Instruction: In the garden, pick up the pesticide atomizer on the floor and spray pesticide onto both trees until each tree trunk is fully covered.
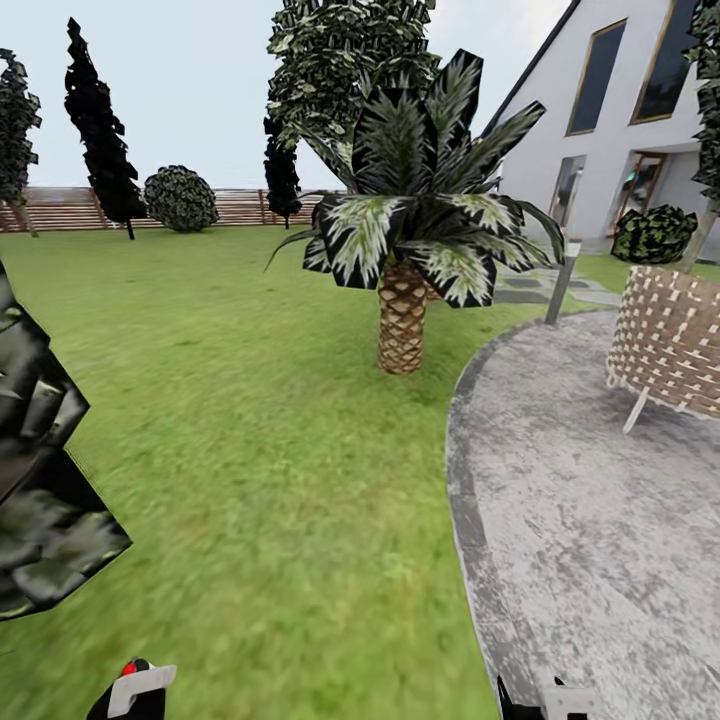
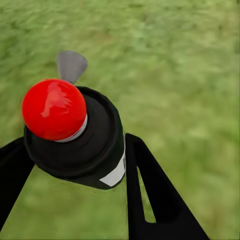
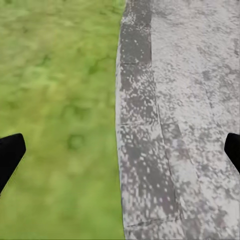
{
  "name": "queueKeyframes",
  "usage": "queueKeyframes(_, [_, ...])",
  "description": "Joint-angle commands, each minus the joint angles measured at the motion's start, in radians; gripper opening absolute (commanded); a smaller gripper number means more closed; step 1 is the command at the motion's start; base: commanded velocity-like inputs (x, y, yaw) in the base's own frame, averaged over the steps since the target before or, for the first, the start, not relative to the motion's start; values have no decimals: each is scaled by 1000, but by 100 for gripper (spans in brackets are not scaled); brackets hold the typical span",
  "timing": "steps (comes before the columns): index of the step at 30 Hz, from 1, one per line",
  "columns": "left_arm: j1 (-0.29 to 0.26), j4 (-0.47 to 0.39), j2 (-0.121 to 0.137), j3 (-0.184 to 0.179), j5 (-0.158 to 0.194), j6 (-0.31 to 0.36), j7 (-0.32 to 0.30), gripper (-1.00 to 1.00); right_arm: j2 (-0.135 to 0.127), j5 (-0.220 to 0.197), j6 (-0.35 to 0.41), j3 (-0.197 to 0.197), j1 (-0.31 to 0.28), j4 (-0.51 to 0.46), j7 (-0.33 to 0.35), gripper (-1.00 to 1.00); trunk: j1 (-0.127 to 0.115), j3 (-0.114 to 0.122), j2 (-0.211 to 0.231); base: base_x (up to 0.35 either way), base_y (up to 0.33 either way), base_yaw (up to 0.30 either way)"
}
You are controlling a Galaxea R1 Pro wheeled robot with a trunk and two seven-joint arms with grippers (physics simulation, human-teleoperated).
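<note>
Over the lawn (image 1: 250, 450), beside the patio kerb (image 3: 145, 150), the left gripper (image 2: 75, 155) grasps the pesticide atomizer (image 2: 75, 135), its 2 fingers (image 2: 150, 195) clamped either side of the dark body, red tip facing the camera. The right gripper (image 3: 120, 150) hangs released, jaws spread wide. Risk, as I judge it: spraying the short palm (image 1: 405, 250) dead ahead by mistake, or the bottle twisting in the grip while driving.

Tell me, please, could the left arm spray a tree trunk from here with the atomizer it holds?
Probably not yet: the left gripper holds the pesticide atomizer over lawn, and the nearest trunk belongs to the short palm.
</note>
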Motion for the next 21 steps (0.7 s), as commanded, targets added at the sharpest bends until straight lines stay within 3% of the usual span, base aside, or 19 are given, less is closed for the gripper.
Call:
queueKeyframes(1, [-1, 1, 0, 1, 0, -3, 0, -100, 0, 6, -3, -3, -1, 0, 0, 100, 0, 0, 0, 338, 0, 0])
queueKeyframes(21, [-1, 1, -1, 1, 0, -4, 1, -100, -1, 6, -3, -4, -1, 0, -2, 100, 0, 27, 0, 338, 0, 0])
